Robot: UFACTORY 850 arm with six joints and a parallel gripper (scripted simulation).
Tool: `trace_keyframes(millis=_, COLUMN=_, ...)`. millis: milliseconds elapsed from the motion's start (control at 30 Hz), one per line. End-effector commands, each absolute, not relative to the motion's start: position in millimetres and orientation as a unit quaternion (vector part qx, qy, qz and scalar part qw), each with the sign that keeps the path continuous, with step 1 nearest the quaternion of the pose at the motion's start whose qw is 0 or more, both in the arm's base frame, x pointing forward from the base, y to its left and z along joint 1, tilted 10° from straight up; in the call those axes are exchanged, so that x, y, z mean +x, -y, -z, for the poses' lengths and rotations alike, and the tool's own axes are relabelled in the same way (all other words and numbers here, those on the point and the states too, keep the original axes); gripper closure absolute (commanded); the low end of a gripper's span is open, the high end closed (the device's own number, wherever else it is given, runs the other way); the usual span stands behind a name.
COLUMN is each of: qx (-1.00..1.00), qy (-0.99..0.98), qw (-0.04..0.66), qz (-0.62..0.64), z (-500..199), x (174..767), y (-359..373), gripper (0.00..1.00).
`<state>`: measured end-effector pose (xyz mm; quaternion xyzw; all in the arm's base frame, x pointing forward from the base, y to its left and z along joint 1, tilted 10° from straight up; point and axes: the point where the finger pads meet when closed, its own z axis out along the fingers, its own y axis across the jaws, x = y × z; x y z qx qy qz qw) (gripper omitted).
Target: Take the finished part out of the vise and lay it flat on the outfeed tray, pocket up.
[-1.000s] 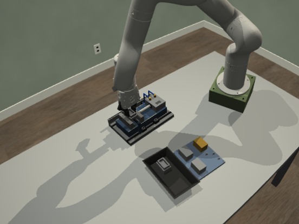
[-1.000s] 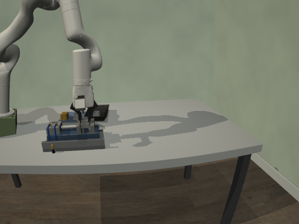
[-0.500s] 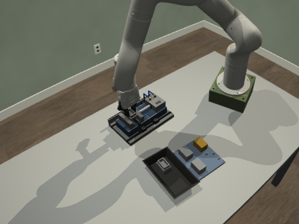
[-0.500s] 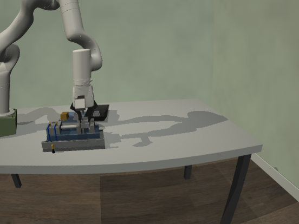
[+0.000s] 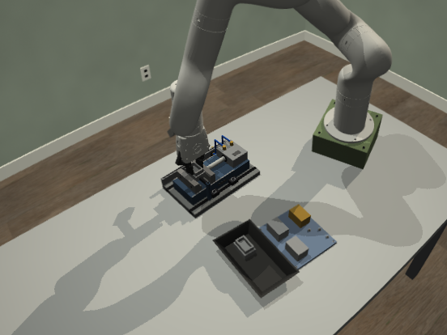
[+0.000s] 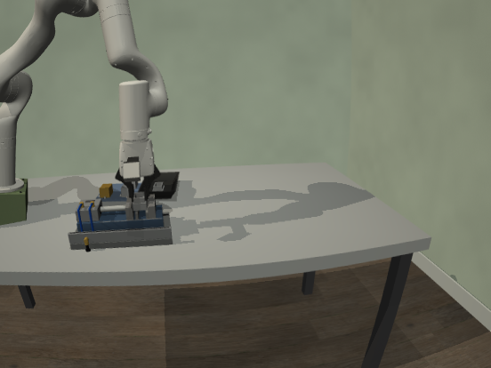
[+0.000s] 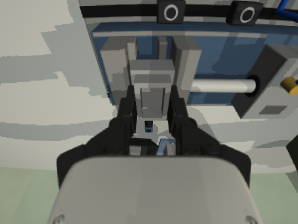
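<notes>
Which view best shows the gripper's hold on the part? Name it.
Wrist view: the gripper is shut on the finished part, a finger on each side. In the top and exterior views, the wrist and vise mostly hide it.
</notes>
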<state>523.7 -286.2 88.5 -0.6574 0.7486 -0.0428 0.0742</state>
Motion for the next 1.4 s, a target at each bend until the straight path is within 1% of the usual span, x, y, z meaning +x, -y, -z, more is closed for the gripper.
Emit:
trace_keyframes(millis=0, qx=-0.657, qy=-0.749, qw=0.075, qz=0.044, z=-89.4, x=524.4, y=286.7, gripper=1.0)
trace_keyframes(millis=600, qx=-0.657, qy=-0.749, qw=0.075, qz=0.044, z=-100.2, x=522.5, y=287.1, gripper=1.0)
trace_keyframes(millis=1367, qx=-0.657, qy=-0.749, qw=0.075, qz=0.044, z=-132.8, x=516.9, y=288.2, gripper=1.0)
